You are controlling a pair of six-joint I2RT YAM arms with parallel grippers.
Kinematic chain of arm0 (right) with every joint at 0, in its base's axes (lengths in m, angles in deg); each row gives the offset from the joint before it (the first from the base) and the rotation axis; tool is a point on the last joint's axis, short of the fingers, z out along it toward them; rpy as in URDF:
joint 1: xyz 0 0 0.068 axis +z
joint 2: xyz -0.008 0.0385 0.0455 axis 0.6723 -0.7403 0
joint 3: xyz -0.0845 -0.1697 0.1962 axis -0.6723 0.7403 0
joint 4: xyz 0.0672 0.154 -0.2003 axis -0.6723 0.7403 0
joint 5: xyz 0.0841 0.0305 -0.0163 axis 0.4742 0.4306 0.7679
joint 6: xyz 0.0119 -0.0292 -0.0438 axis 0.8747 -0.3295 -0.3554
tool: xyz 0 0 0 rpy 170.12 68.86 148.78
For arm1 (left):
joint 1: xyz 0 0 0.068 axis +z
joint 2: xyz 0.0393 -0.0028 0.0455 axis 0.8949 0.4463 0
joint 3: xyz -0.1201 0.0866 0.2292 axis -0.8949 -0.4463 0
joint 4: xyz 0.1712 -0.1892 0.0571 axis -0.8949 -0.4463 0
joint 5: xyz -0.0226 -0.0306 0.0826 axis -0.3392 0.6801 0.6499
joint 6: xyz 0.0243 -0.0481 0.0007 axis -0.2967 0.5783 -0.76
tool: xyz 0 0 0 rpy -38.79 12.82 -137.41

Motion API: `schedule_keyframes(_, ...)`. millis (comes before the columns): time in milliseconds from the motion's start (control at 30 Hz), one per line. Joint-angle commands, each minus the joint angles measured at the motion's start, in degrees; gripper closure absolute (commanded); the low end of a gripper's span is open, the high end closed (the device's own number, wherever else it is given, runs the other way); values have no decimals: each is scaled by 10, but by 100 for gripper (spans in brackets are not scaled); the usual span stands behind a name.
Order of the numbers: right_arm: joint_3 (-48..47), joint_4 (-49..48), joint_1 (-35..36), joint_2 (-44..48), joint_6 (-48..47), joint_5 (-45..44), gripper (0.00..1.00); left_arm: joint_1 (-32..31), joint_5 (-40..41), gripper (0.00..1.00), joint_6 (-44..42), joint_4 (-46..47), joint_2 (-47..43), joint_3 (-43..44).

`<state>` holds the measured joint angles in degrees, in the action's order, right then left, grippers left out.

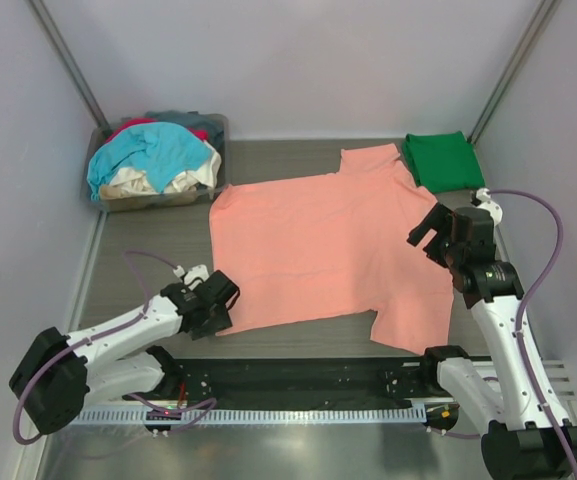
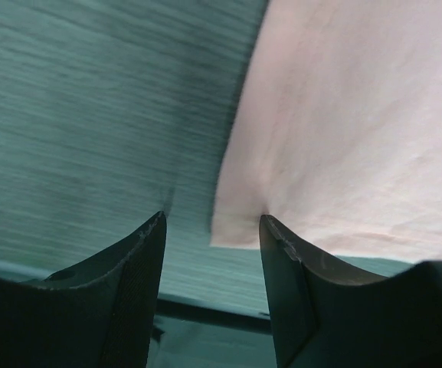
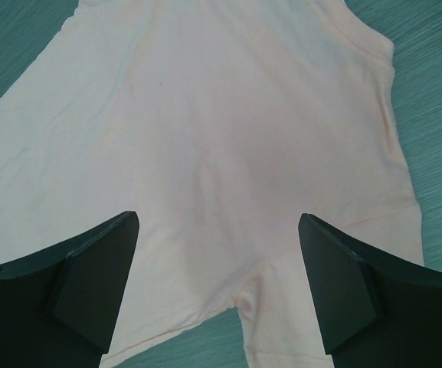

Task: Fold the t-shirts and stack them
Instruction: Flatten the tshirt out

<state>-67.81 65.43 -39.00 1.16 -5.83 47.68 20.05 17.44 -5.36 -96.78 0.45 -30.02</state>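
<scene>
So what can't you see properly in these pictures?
Top view: the turquoise cloth shirt and the cream one cover whatever lies deeper in the grey plastic tub.
Top view: the right arm hides an edge of the flat salmon-pink cloth t-shirt.
Left wrist view: the frame cuts off all but one corner of that shirt; the grey table is blurred.
Right wrist view: the black fingers cover its near part.

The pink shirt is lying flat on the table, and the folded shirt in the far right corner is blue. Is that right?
Almost. The folded shirt in the far right corner is green, not blue; the top view shows it. The pink shirt does lie flat on the table.
</scene>
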Motion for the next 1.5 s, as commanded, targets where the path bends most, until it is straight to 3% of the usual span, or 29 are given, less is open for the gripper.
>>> schedule_keyframes(0,-16,2,-1,3,-5,-7,8,-2,-4,47,23,85,11,-12)
schedule_keyframes(200,-10,8,1,0,-5,-17,9,-2,-4,55,27,126,9,-39)
schedule_keyframes(300,1,30,-2,-10,4,-43,8,-2,-1,66,21,141,8,-52)
schedule_keyframes(333,6,37,-2,-16,11,-46,8,-2,-4,76,19,150,3,-55)
schedule_keyframes(467,27,101,-5,-58,96,-46,6,4,-6,100,0,194,-10,-62)
schedule_keyframes(667,119,98,11,-76,195,65,5,101,-53,100,-57,241,-1,-50)
schedule_keyframes(800,152,110,175,-88,306,20,6,171,-91,100,-112,275,20,-43)
schedule_keyframes(833,146,123,251,-94,326,-28,6,173,-93,100,-117,277,24,-41)
schedule_keyframes(967,148,173,358,-106,431,-82,7,185,-104,100,-128,288,38,-36)
schedule_keyframes(1067,185,142,379,-103,492,-87,11,204,-109,100,-128,293,31,-42)
schedule_keyframes(1233,213,99,382,-153,482,-83,18,316,-175,100,-154,304,50,-48)
schedule_keyframes(1467,165,102,405,-177,427,-114,13,432,-273,100,-152,352,102,-45)
